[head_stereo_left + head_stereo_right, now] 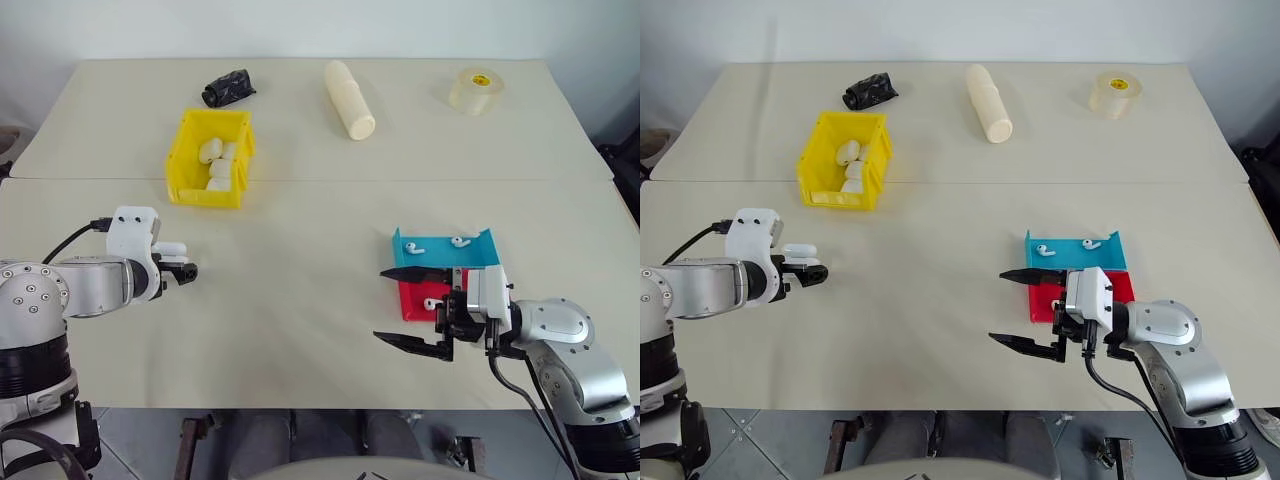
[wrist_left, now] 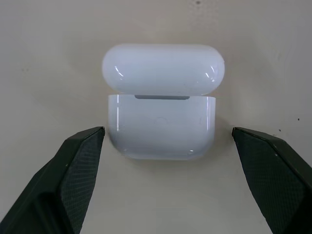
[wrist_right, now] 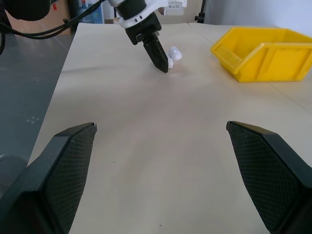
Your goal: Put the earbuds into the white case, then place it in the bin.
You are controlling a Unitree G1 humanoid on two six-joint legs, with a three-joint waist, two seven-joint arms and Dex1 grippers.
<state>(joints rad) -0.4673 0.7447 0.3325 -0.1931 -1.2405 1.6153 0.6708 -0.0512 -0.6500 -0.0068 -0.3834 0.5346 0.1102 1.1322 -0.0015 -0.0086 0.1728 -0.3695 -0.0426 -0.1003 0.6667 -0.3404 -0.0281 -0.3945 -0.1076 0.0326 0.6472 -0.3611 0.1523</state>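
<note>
The white case (image 2: 161, 127) lies on the table with its lid (image 2: 163, 68) flipped open. My left gripper (image 2: 168, 130) is open and straddles the case, with a gap on each side between the case and the fingers (image 2: 73, 175). From the head the case (image 1: 170, 248) shows at the left, just beside that gripper (image 1: 182, 264). Two earbuds (image 1: 416, 246) lie in a blue tray (image 1: 478, 252), and another small white piece (image 1: 432, 303) lies in a red tray (image 1: 412, 308). My right gripper (image 1: 379, 305) is open and empty, pointing left in front of the trays. The yellow bin (image 1: 182, 160) stands further back on the left.
The bin holds several white cases (image 1: 218, 165). Along the far side lie a black crumpled object (image 1: 228, 88), a long cream cylinder (image 1: 350, 100) and a roll of clear tape (image 1: 472, 90). A seam in the table (image 1: 400, 181) runs across behind the trays.
</note>
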